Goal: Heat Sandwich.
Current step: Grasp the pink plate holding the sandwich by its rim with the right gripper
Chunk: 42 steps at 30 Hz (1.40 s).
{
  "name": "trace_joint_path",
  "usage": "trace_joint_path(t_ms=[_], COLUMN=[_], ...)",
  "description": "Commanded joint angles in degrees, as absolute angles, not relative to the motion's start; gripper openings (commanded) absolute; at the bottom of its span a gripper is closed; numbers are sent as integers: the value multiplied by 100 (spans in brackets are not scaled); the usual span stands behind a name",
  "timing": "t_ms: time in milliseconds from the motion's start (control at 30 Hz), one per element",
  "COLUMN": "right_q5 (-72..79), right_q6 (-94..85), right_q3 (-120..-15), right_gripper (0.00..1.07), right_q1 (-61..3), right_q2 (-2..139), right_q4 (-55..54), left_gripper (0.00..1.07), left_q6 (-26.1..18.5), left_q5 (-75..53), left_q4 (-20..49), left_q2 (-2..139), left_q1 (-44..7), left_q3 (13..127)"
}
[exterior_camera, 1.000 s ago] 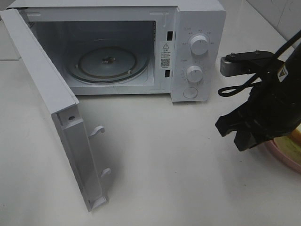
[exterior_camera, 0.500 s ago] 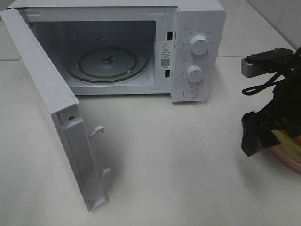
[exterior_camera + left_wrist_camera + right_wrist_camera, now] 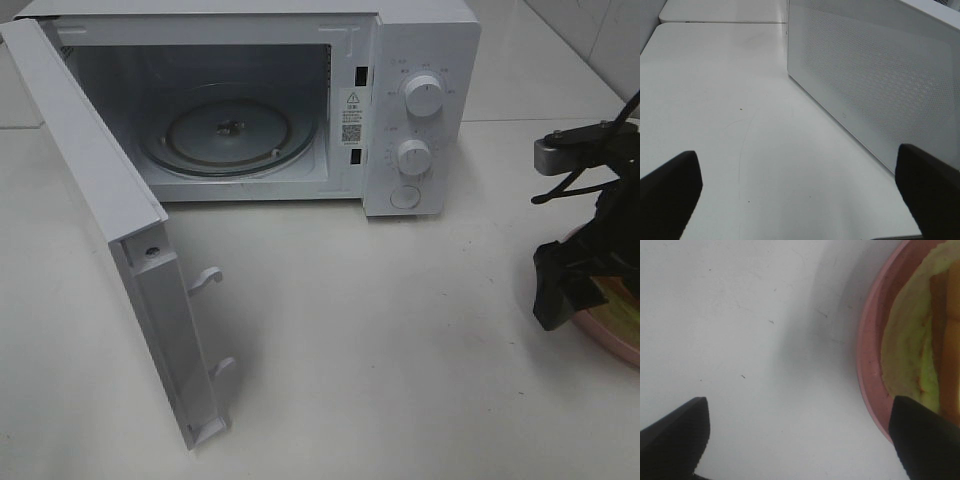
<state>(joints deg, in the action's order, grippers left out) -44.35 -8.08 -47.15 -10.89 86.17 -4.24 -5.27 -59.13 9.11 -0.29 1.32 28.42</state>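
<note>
Microwave at back of table, door open leftward; plate far right, sandwich apparently on it

White microwave with dotted mesh door, pink plate, pale yellowish sandwich, tan-edged

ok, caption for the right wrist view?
Open right gripper straddles the rim of the plate holding the sandwich.

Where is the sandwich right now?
In the exterior high view, the sandwich sits at the far right edge, on the pink plate, partly hidden by the right end effector.
</note>
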Motion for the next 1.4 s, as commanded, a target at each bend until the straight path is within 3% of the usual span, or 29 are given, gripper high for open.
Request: trace_joint_path(t_ms=[33, 1400], right_q5=[-4251, -3077], right_q6=[-911, -246], right_q3=[-4733, -4945], right_gripper=[95, 88], right_q1=[-1043, -1043], right_q2=[8801, 10651], right_q4=[-395, 636], left_gripper=[103, 103], left_q6=[-539, -539], left_q5=[-5919, -5919], left_q4=[928, 928], left_q2=[-166, -166], left_q1=[149, 149], left_q3=[2825, 2825])
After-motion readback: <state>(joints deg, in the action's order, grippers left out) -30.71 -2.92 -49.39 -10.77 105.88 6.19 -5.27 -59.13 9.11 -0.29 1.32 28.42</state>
